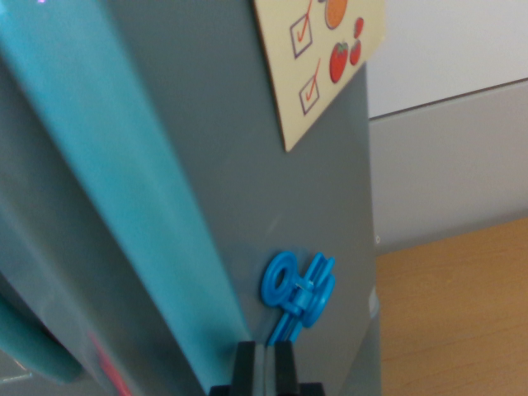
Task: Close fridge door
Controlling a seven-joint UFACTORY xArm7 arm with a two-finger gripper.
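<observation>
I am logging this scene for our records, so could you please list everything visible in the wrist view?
Fridge door: one, grey, fills the middle of the view.
Trim strip: one, teal, runs diagonally down the door's left side.
Checklist card: one, cream with red ticks and fruit pictures, on the door at top.
Magnet: one, blue, low on the door.
Wall: white and grey, right.
Floor: wooden, lower right.
Gripper: one, black fingers close together, bottom centre, just below the magnet.
</observation>
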